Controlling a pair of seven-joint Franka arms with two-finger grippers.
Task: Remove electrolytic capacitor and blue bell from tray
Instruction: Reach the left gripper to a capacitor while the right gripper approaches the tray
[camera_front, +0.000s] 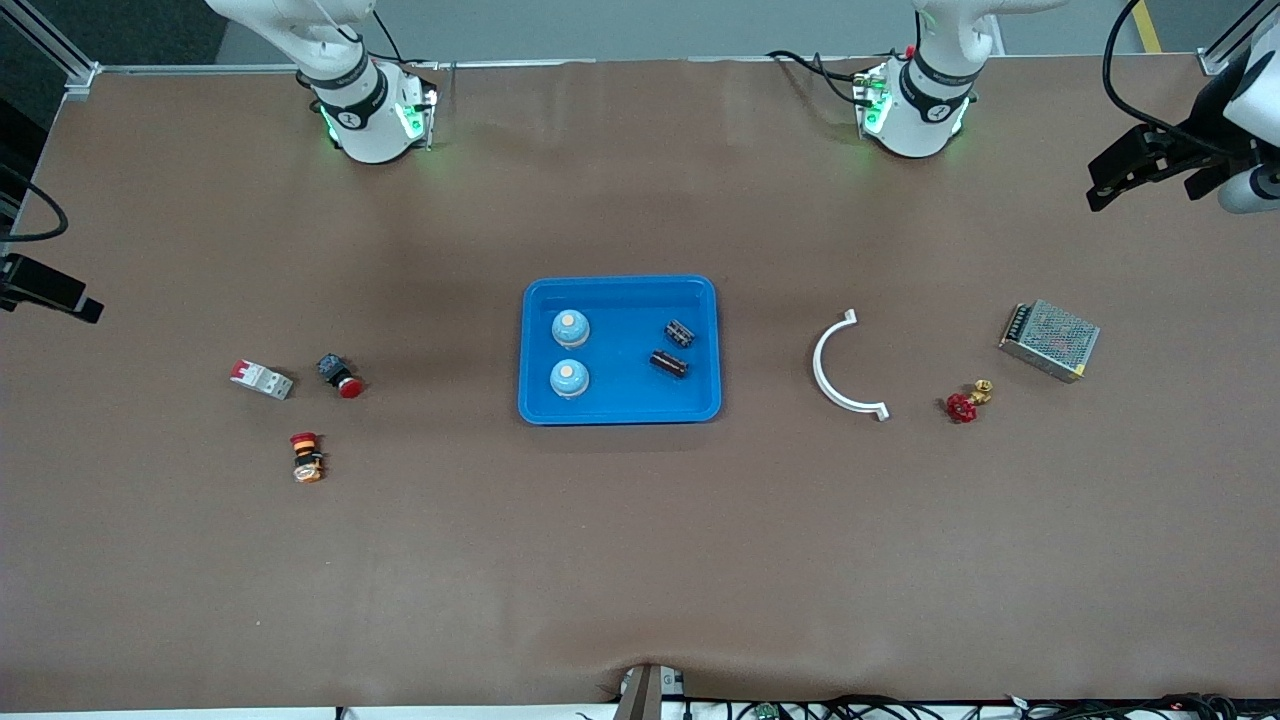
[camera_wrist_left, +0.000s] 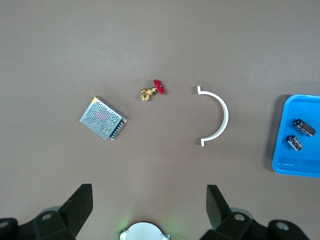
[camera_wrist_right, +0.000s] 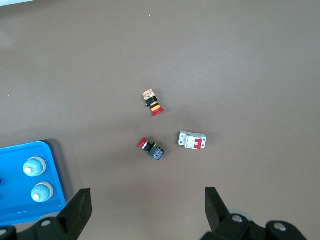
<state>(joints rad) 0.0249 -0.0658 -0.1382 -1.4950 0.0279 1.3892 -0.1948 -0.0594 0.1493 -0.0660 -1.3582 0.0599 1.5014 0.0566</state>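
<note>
A blue tray (camera_front: 622, 398) lies mid-table. In it sit two light-blue bells (camera_front: 570, 327) (camera_front: 568, 378) toward the right arm's end and two dark capacitors (camera_front: 680, 333) (camera_front: 669, 363) toward the left arm's end. My left gripper (camera_wrist_left: 148, 189) hangs open and empty high over bare table near its own base; its wrist view shows the capacitors (camera_wrist_left: 303, 127) (camera_wrist_left: 295, 143) in the tray (camera_wrist_left: 295, 167). My right gripper (camera_wrist_right: 147, 192) is likewise open, empty and high; its wrist view shows the bells (camera_wrist_right: 33, 166) (camera_wrist_right: 42, 192) in the tray (camera_wrist_right: 12, 210). Both hands show at the edges of the front view.
Toward the left arm's end lie a white curved bracket (camera_front: 835, 365), a red-handled brass valve (camera_front: 967, 402) and a metal power supply (camera_front: 1050, 340). Toward the right arm's end lie a breaker (camera_front: 262, 379) and two red push buttons (camera_front: 340, 376) (camera_front: 306, 457).
</note>
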